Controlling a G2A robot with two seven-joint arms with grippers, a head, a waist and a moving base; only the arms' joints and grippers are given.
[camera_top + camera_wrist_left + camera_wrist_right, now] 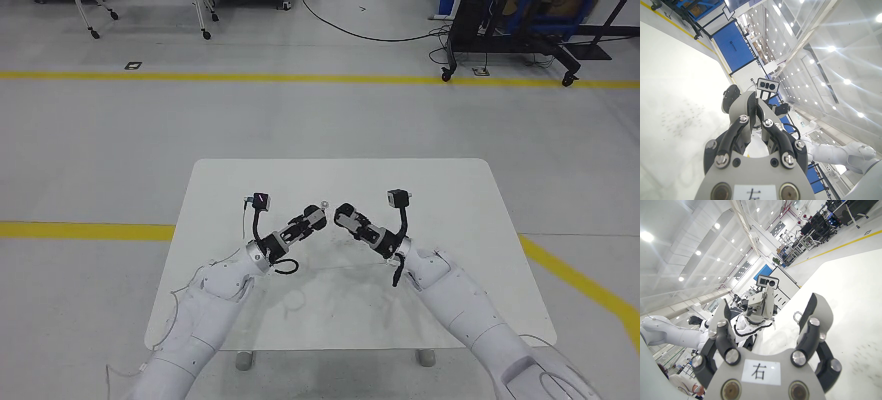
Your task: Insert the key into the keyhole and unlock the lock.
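Observation:
A small silver padlock [797, 316] with its shackle showing is up in the air above the white table [440, 200]. In the top view it is a small pale object [325, 206] just beyond the two gripper tips. My left gripper [755, 100] is held above the table's middle [318, 214], fingers pressed together. I cannot tell whether anything thin is pinched between them. My right gripper [768, 297] faces it tip to tip [343, 212], open, with nothing between its fingers. One right finger [813, 306] stands close beside the padlock. The left gripper [765, 302] shows farther off between the right fingers.
The table has rounded corners, and its far edge [340, 160] lies well beyond the grippers. Faint scuff marks [681, 119] dot the surface near the arms. Bare tabletop extends to both sides of the grippers.

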